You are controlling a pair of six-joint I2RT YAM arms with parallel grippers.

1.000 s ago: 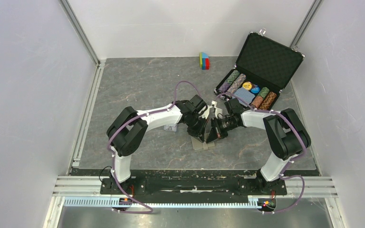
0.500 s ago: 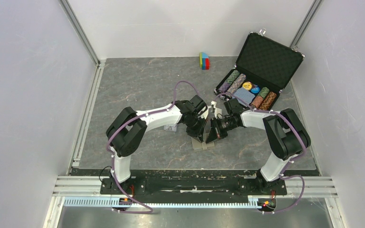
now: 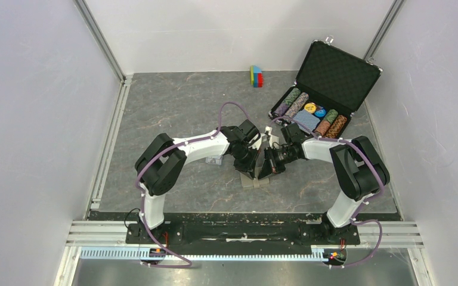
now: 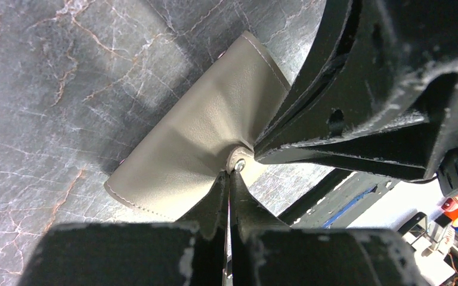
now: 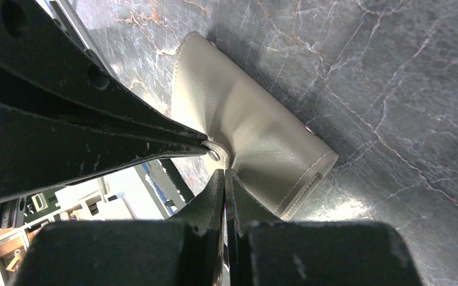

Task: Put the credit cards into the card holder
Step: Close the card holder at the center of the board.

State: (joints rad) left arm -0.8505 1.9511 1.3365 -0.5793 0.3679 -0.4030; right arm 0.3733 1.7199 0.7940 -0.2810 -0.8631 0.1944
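Card holder [image 4: 203, 125] down on the grey marbled worktop [image 3: 173, 107], near the middle and between the two arms, taupe leather drawn up to a peak at its metal snap [image 4: 238, 166]. Nipped there by the left pincer [image 4: 229, 179], fingers pressed together on the flap beside the snap. Met from the opposite side by the right pincer [image 5: 222, 176], likewise clamped tight on the same flap, tips nearly touching the other pair. Farther back on the right, an open black case [image 3: 334, 77] of chip stacks; at the far edge, small coloured blocks [image 3: 256, 76].
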